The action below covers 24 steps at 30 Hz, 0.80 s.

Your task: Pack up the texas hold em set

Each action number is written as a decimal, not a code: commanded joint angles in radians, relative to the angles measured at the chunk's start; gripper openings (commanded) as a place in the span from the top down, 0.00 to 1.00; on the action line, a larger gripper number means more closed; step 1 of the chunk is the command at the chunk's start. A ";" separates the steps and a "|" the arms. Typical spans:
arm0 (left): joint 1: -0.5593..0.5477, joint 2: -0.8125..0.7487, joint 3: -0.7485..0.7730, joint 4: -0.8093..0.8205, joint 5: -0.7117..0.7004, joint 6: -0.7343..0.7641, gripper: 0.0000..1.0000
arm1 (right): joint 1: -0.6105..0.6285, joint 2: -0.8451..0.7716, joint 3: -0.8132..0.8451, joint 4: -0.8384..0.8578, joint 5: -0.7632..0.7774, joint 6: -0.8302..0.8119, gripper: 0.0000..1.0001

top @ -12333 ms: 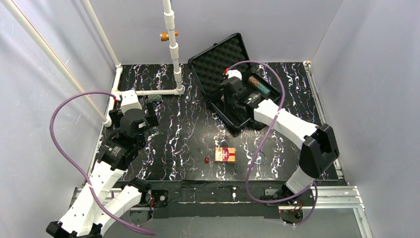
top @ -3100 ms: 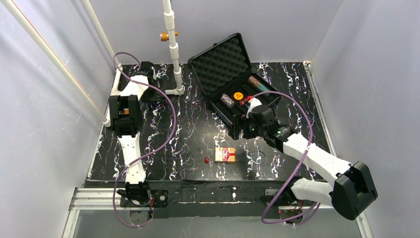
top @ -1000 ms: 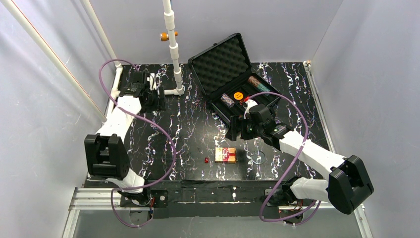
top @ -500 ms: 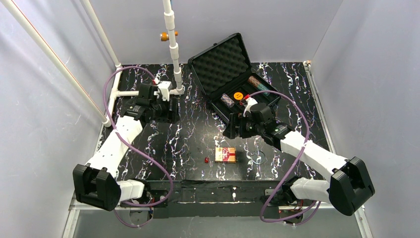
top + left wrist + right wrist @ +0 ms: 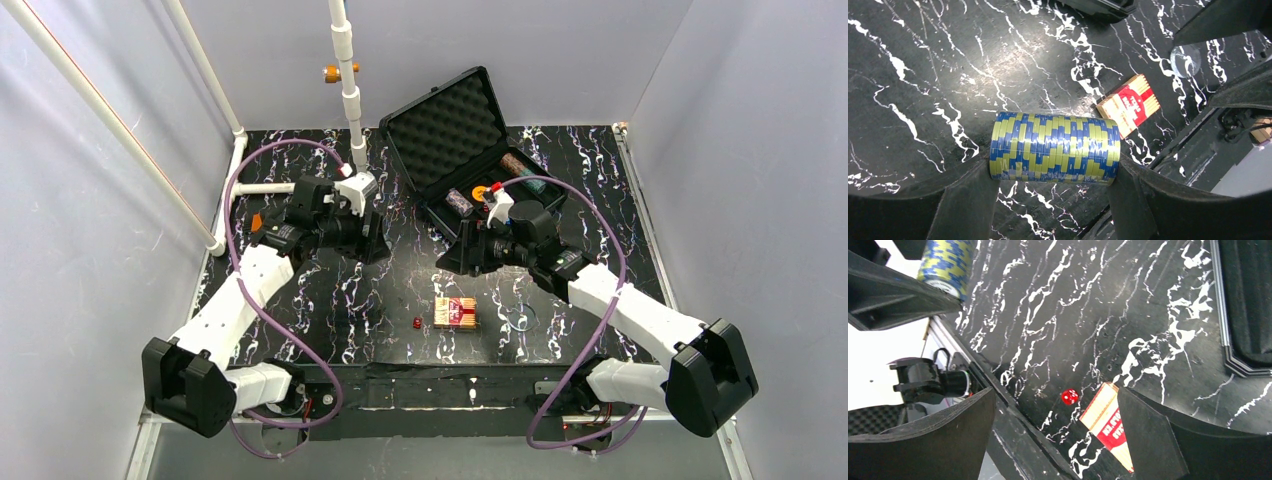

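The black case (image 5: 497, 215) lies open at the back, its foam lid (image 5: 445, 120) raised. Inside are chip stacks (image 5: 515, 163) and an orange disc (image 5: 481, 191). My left gripper (image 5: 373, 242) hovers left of the case, shut on a blue-and-yellow chip stack (image 5: 1055, 146) held endwise between its fingers (image 5: 965, 200). My right gripper (image 5: 448, 262) hangs open and empty in front of the case. Below it on the table are the red-yellow card box (image 5: 455, 312) and a small red die (image 5: 417, 323). The right wrist view shows the die (image 5: 1069, 396) beside the card box (image 5: 1105, 422).
A white pipe frame (image 5: 350, 100) with an orange fitting (image 5: 333, 72) rises at the back left. A clear round disc (image 5: 520, 318) lies right of the card box. The table's near edge is a black rail (image 5: 440, 385).
My left arm has swung from the back-left corner toward the middle, carrying the chip stack. My right gripper has moved from over the case to its front, and opened.
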 commanded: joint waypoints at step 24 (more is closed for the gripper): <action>-0.088 -0.178 -0.196 0.334 0.119 0.096 1.00 | 0.005 -0.048 0.120 0.255 -0.205 0.157 0.02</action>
